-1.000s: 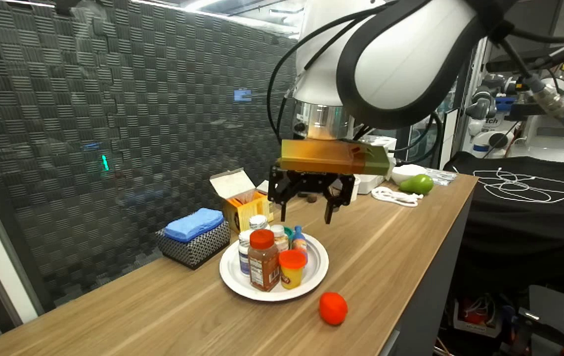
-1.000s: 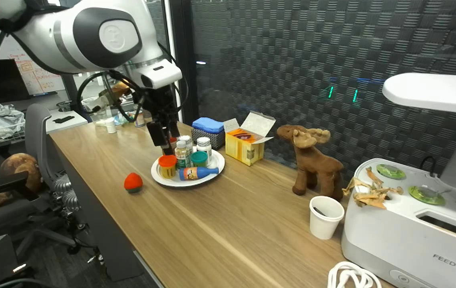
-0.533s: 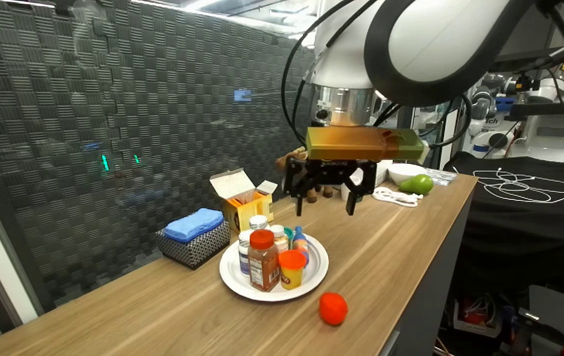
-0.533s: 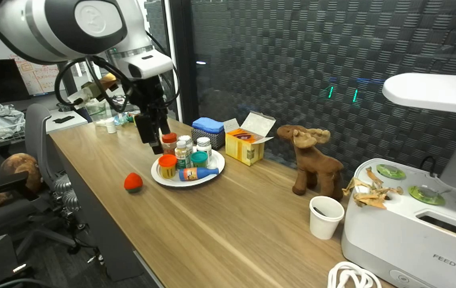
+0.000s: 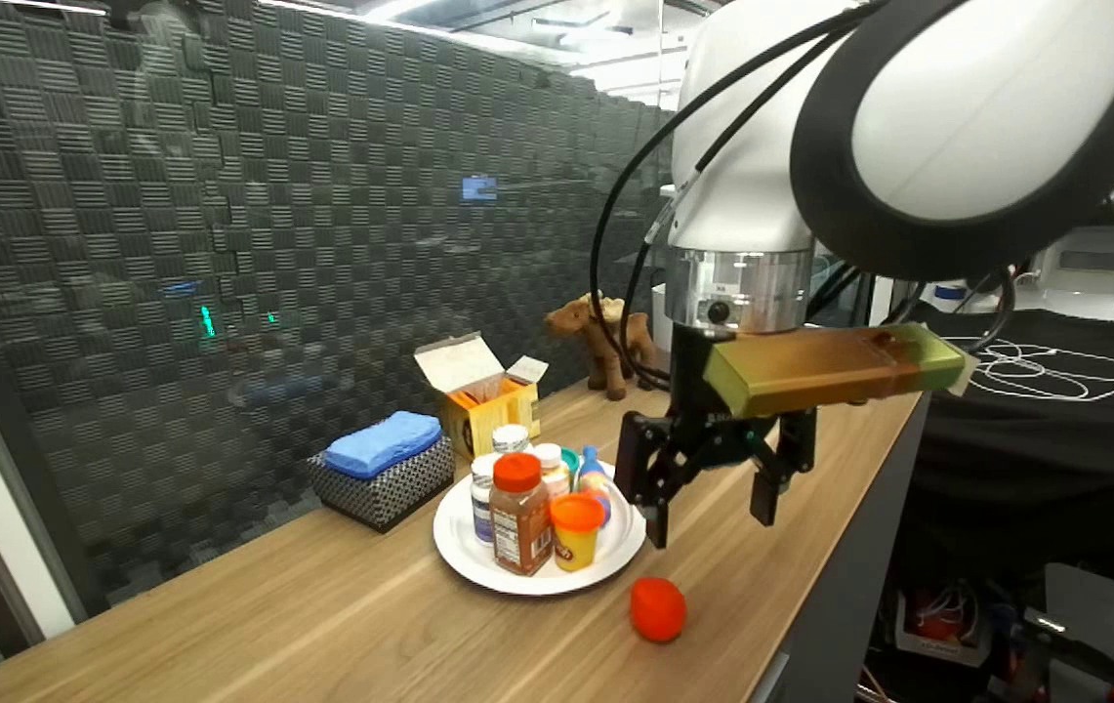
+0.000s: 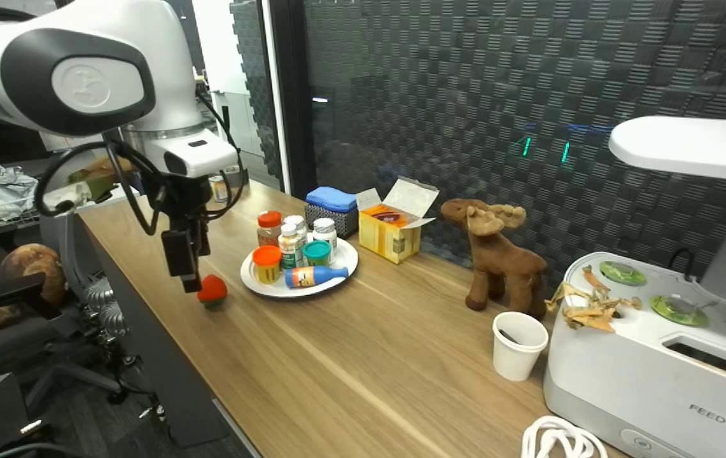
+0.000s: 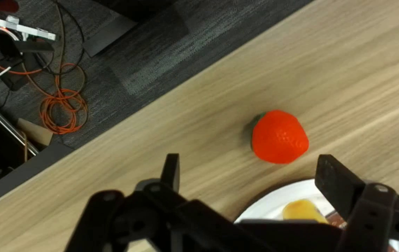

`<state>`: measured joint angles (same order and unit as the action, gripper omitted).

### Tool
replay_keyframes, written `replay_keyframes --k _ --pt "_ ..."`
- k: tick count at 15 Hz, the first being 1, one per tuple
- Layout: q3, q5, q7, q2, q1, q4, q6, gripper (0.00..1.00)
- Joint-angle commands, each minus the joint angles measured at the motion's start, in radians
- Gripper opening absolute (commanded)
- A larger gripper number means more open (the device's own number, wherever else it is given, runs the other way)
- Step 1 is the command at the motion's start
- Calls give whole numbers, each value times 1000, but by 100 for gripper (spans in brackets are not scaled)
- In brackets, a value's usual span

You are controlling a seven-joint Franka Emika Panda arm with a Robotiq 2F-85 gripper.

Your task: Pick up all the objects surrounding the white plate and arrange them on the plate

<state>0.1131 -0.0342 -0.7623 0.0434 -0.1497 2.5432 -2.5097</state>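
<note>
The gripper [image 5: 710, 517] hangs over the wooden counter [image 6: 350, 362], its two fingers [image 5: 764, 496] spread wide, the hand released; in an exterior view the red strawberry [image 5: 657, 609] lies on the wood off the near right side of the white plate [image 5: 454, 542], close to the rim but apart from it; the fingertips stand higher than the strawberry, and the one at left hides a bit of the plate's right edge; in the wrist view the strawberry shows past the fingertips, toward the right finger, and the plate lies partly behind that finger.

On the plate's near side, in an exterior view, stand a red-capped spice jar [image 5: 521, 532] and, to its right, a yellow tub [image 5: 574, 549] with an orange-red lid; three white-capped bottles [image 5: 555, 471] stand upright farther back, a teal-lidded tub [image 6: 317, 254] just beside them; a blue bottle [image 6: 313, 276] with an orange label lies on its side near the rim.

Left of the plate, in an exterior view, a patterned box [image 5: 391, 493] carries a blue cloth [image 5: 383, 444]; a yellow carton [image 5: 493, 420] with raised flaps stands just beyond; in an exterior view a plush moose [image 6: 502, 257], a paper cup [image 6: 516, 353] and a white planter [image 6: 655, 381] marked "FEED ME!" stand at right, a white cord [image 6: 560, 436] nearest.
</note>
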Motion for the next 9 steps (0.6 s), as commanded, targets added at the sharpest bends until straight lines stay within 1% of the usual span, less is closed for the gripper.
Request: replay_keyframes --k 1,5,9 --pt "42 -108 56 11 -22 57 -95 100" --pt "80 -134 48 -25 -45 93 -226 100" --pt "92 -96 30 -86 -57 106 -358 100"
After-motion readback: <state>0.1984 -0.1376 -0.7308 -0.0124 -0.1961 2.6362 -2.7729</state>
